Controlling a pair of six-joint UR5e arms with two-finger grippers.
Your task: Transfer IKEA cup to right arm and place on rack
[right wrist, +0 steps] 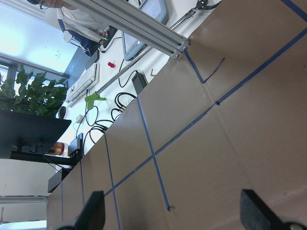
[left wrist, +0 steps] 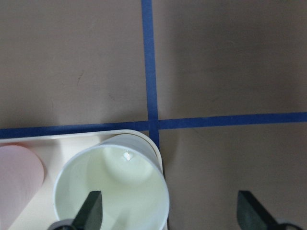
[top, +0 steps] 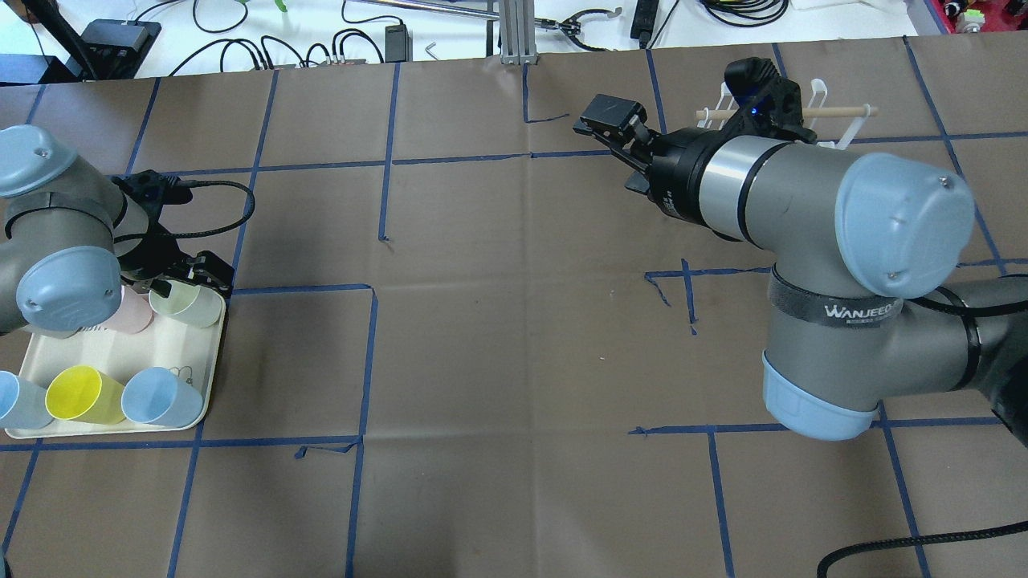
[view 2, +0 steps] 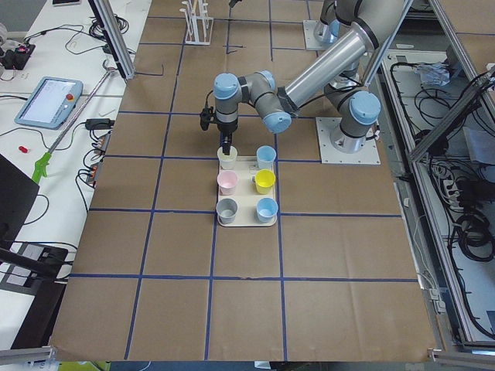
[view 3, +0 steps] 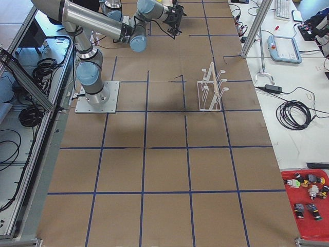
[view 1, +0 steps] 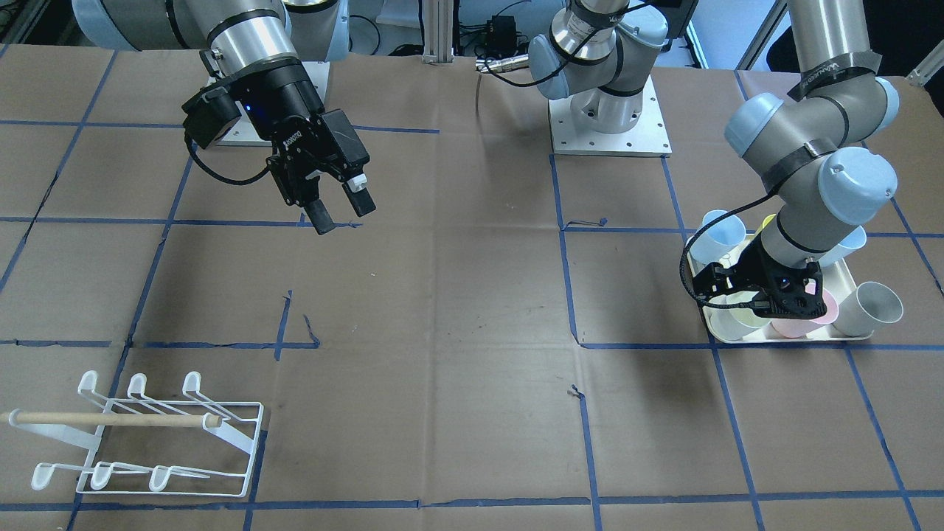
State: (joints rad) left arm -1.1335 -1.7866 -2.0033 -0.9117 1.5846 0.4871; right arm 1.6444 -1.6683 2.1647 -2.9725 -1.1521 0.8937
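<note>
We are at the first step, picking the cup (left wrist: 120, 182) off the tray (left wrist: 72, 139). Our left arm (top: 68, 289) is reaching down over the tray's corner. The left jaws are hanging released astride the pale green cup's wall: one finger (left wrist: 91, 211) is dipping inside the mouth, and the other (left wrist: 252, 208) is standing outside, past the tray's edge and above the counter (left wrist: 216, 72). Judging from the wrist view, they are not squeezing anything yet. The cup is sitting mouth-up in that corner, just beside a pink cup (left wrist: 19, 177), with yellow (top: 76, 393) and blue (top: 161, 397) ones further along the tray.

Our right arm (view 1: 251, 44) is waiting well apart from the tray. Its jaws are hanging released and empty above bare counter. The rack (view 1: 110, 420) is standing near the counter's corner on that arm's side, with no cup on its prongs.

For the next move, we are expecting the left jaws to need to clench on the cup's wall and then lift straight up, so the pink neighbour is not nudged. After that we are looking at a carry toward the middle. There the cup should be presented with a free stretch of rim or wall facing the right jaws, which must come across to meet it.
</note>
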